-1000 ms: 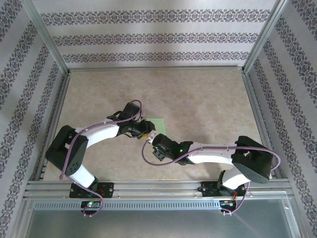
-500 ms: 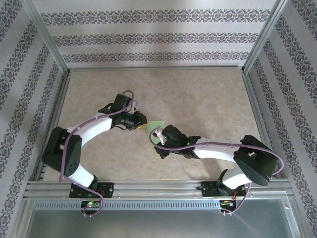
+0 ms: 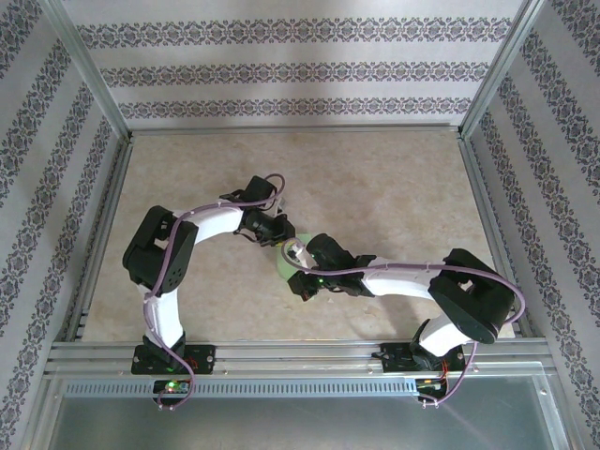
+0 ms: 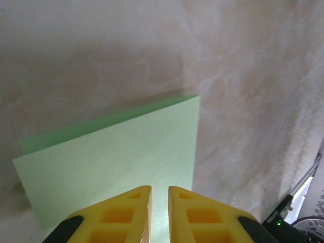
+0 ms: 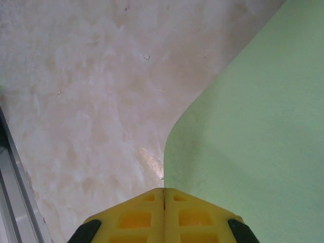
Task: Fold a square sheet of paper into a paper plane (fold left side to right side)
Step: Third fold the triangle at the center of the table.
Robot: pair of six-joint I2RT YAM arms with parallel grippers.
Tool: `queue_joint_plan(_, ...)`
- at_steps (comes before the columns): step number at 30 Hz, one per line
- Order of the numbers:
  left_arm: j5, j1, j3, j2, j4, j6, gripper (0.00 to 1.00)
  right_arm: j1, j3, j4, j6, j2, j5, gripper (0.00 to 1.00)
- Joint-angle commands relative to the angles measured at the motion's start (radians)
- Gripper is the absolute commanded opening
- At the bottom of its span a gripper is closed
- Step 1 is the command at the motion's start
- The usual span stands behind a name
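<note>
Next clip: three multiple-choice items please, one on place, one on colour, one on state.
1. Where is the thin light-green square sheet of paper? A on the beige tabletop between the left gripper and right gripper; B on the near metal rail; C against the back wall.
2. Colour of the fingers? A blue; B yellow; C red.
3. Right gripper's jaws? A wide open; B closed together; C holding a cup.
1A: top view shows it mid-table. 2B: both wrist views. 3B: they meet at the sheet's curled edge.

light-green sheet of paper [image 4: 126, 152], folded over w/ layers slightly offset, one edge curling up, approx mid-table [image 3: 394, 187].
</note>
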Motion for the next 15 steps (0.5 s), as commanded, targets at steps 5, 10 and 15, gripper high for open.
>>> queue_joint_plan(5, -0.021, -0.035, 0.027, 0.077, -0.069, 0.058, 0.14, -0.034, -0.001, 0.024, 0.027, 0.020, -0.039, 0.00)
queue_joint_plan(10, -0.061, -0.039, 0.010, 0.090, -0.080, 0.060, 0.13, -0.058, -0.006, 0.003, 0.047, 0.026, -0.017, 0.00)
queue_joint_plan(15, -0.076, -0.039, -0.004, 0.089, -0.081, 0.058, 0.12, -0.081, -0.010, -0.025, 0.059, 0.023, 0.030, 0.00)
